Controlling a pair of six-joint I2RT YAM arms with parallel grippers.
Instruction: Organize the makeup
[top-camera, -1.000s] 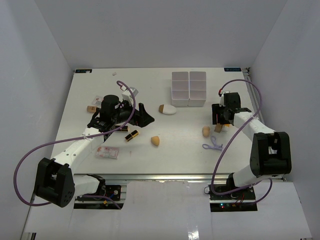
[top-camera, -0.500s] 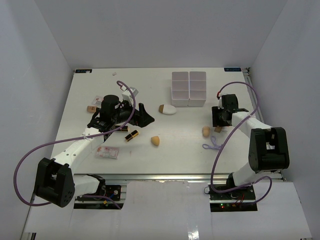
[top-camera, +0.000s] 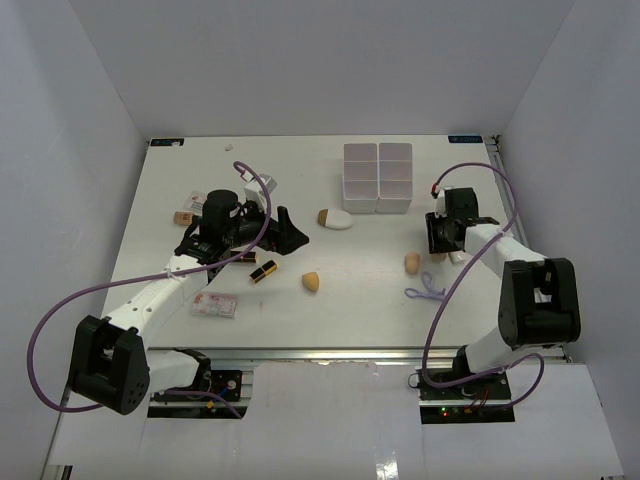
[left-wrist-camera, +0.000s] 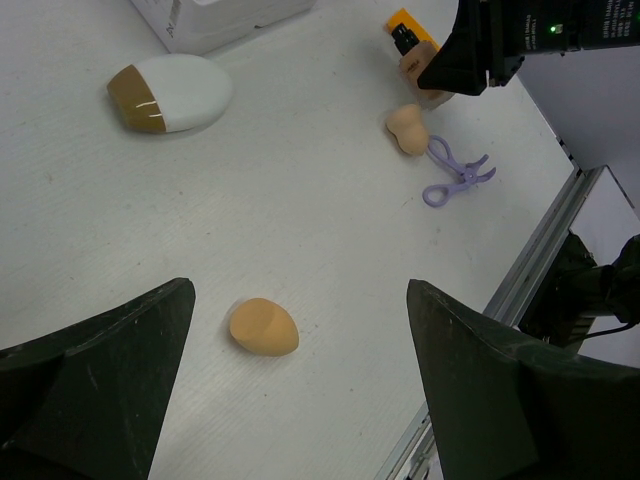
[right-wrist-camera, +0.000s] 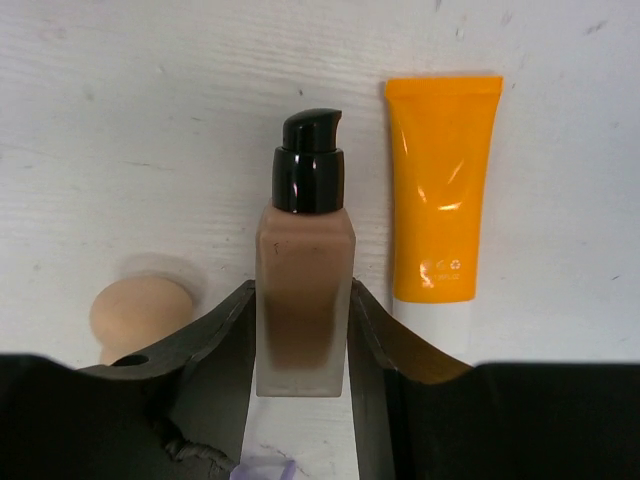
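My right gripper (right-wrist-camera: 300, 296) is shut on a tan foundation bottle (right-wrist-camera: 303, 310) with a black pump, which lies on the table; both fingers press its sides. An orange-white tube (right-wrist-camera: 443, 200) lies just right of it and a tan sponge (right-wrist-camera: 140, 312) just left. In the top view the right gripper (top-camera: 445, 236) is at the table's right. My left gripper (top-camera: 290, 233) is open and empty above the table, with an orange sponge (left-wrist-camera: 264, 327) below it. A white oval piece with brown tip (top-camera: 336, 219), a black-and-gold lipstick (top-camera: 263, 271) and a purple loop (top-camera: 425, 291) lie loose.
The white multi-compartment box (top-camera: 378, 177) stands at the back centre. A flat pink-white packet (top-camera: 214, 305) lies front left, and a small tan item (top-camera: 183, 216) lies left of the left arm. The table's metal front edge (left-wrist-camera: 540, 262) is near the loop.
My right gripper has shifted slightly over the foundation bottle. The left arm and the loose items have not moved.
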